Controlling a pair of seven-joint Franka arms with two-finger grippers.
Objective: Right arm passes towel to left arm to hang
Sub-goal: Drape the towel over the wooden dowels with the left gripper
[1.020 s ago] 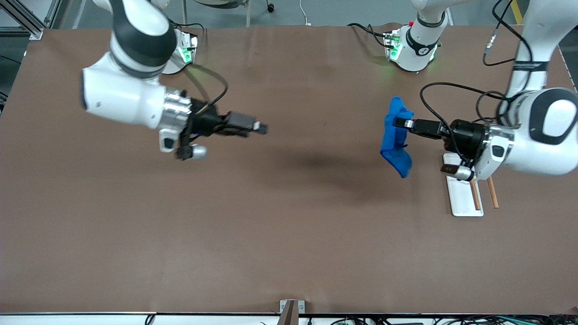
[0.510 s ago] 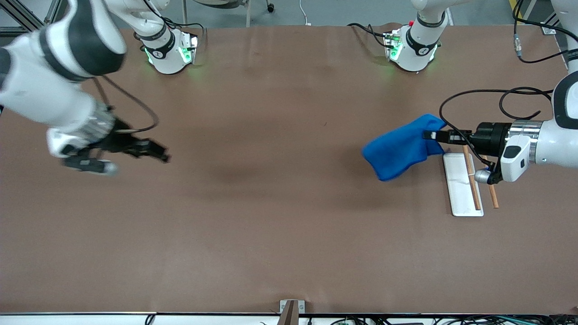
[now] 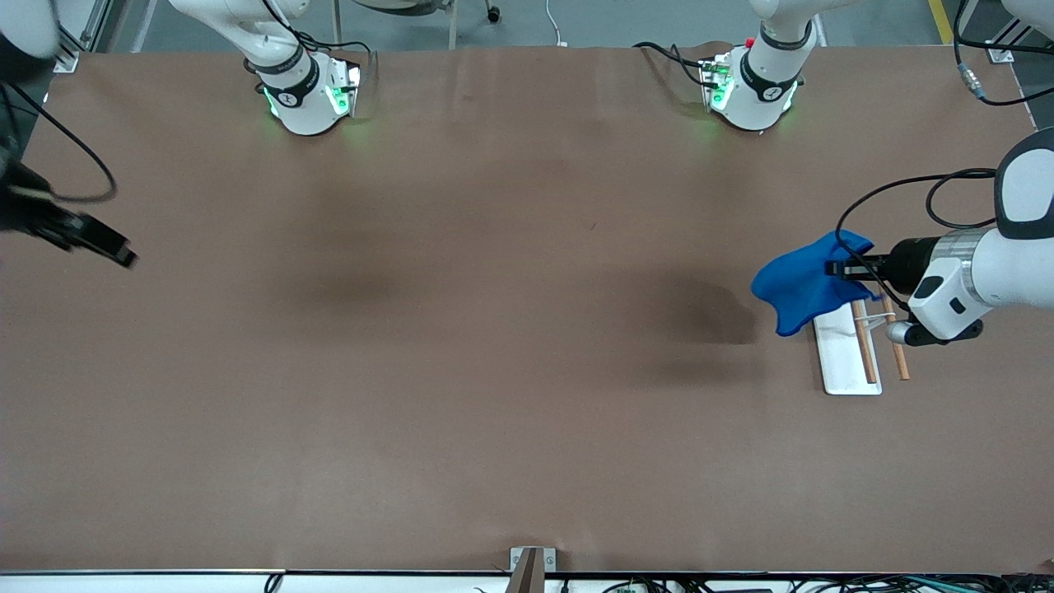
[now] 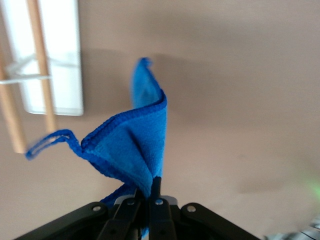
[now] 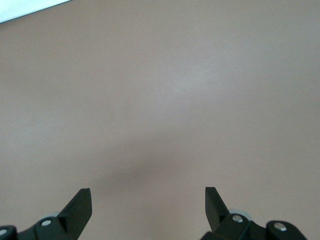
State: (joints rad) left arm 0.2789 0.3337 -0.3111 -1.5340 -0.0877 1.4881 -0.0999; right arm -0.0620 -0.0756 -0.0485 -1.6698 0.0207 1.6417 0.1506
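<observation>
One end effector works: the left end effector (image 3: 833, 268) pinches the blue towel (image 3: 800, 282) over the rack's wooden rods (image 3: 863, 342) — drape squarely across. Right end effector (image 3: 123, 255) moves away, spread wide.

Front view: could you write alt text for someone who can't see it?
The left gripper, shut on a blue towel, holds it over a white tray with two wooden rods. The right gripper, open and empty, is over the brown table at the right arm's end.
</observation>
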